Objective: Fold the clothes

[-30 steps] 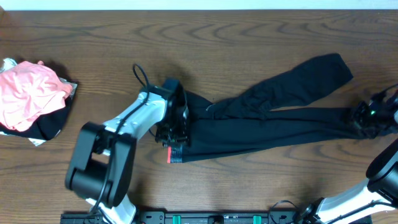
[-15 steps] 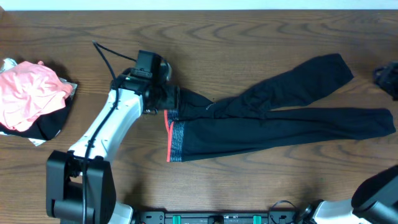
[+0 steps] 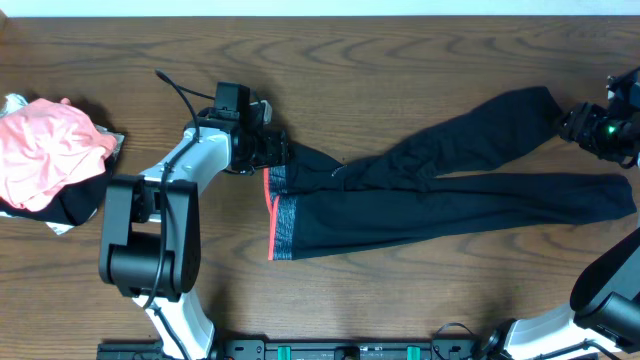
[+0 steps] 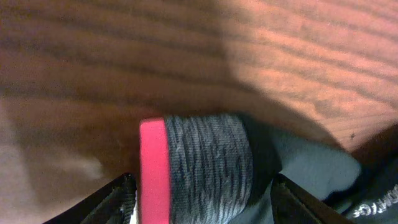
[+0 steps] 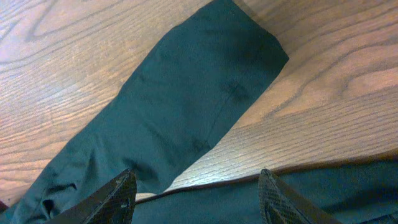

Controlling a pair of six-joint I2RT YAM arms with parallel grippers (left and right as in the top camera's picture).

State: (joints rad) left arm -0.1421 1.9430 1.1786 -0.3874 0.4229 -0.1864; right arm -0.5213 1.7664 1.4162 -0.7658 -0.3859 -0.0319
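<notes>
At far right, right gripper point(image 3: 572, 122): back in, open-jawed over black stretchy leggings' point(image 3: 440, 195) far cuff.
Left gripper point(image 3: 284, 152): spread astride heathered grey waistband point(image 4: 208, 165).

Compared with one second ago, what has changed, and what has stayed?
The left gripper went from the waistband's middle to its far corner, open around it. The right gripper left the near leg's end and hovers open by the far leg's end. The leggings and the pink cloth pile have not moved.
</notes>
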